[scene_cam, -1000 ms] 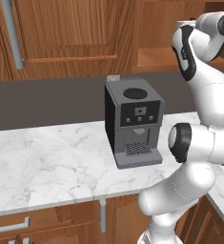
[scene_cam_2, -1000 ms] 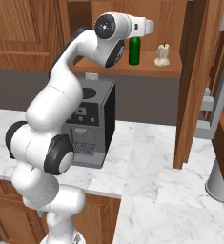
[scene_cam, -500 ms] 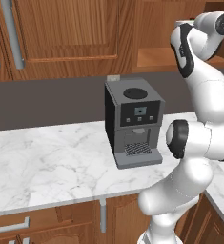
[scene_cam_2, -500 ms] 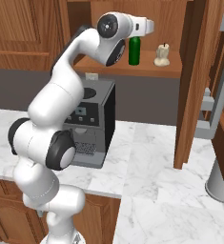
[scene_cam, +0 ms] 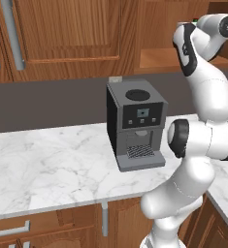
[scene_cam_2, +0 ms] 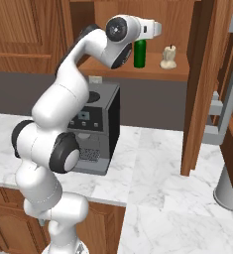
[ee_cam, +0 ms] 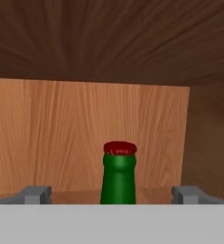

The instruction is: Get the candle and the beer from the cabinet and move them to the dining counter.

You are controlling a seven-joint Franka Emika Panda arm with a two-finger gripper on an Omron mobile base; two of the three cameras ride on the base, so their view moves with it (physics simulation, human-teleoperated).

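Hand view: beer (ee_cam: 118,174) between open tool (ee_cam: 112,194) fingertips.

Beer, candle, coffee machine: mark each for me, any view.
beer (ee_cam: 118,178): hand view, on the green neck below the red cap.
candle (scene_cam_2: 168,56): right base view, on its pale body, on the cabinet shelf.
coffee machine (scene_cam: 136,127): left base view, on its grey front panel.

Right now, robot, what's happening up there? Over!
Fingers open, empty, either side of the beer. Beer upright on the cabinet shelf, candle beside it. Nothing in the way.
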